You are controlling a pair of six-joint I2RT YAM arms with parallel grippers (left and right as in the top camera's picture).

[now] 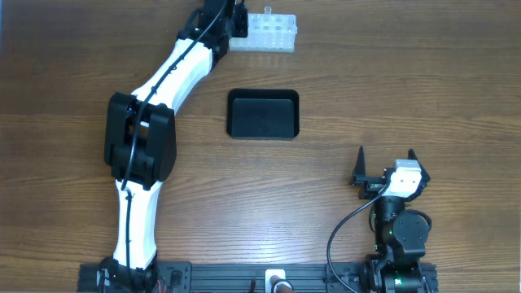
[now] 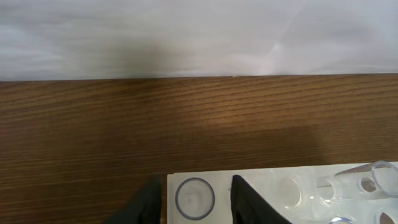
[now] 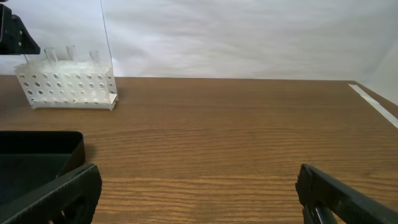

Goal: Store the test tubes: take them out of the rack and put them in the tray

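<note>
The white test tube rack [image 1: 262, 32] stands at the table's far edge with clear test tubes [image 3: 69, 53] upright in it. Below it in the top view lies the black tray [image 1: 263, 114], holding nothing that I can see. My left gripper [image 2: 196, 183] is over the rack's left end. It is open, and its fingers [image 2: 249, 200] stand on either side of one tube's round rim [image 2: 194, 198] with a small gap on each side. More tubes [image 2: 376, 177] stand further along the rack. My right gripper [image 1: 384, 167] is open and holds nothing, low near its base.
Bare wooden table lies between the tray [image 3: 37, 155] and my right gripper [image 3: 199, 205]. A white wall rises just behind the rack [image 3: 67, 84]. The left arm [image 1: 155, 106] stretches diagonally across the table's left half.
</note>
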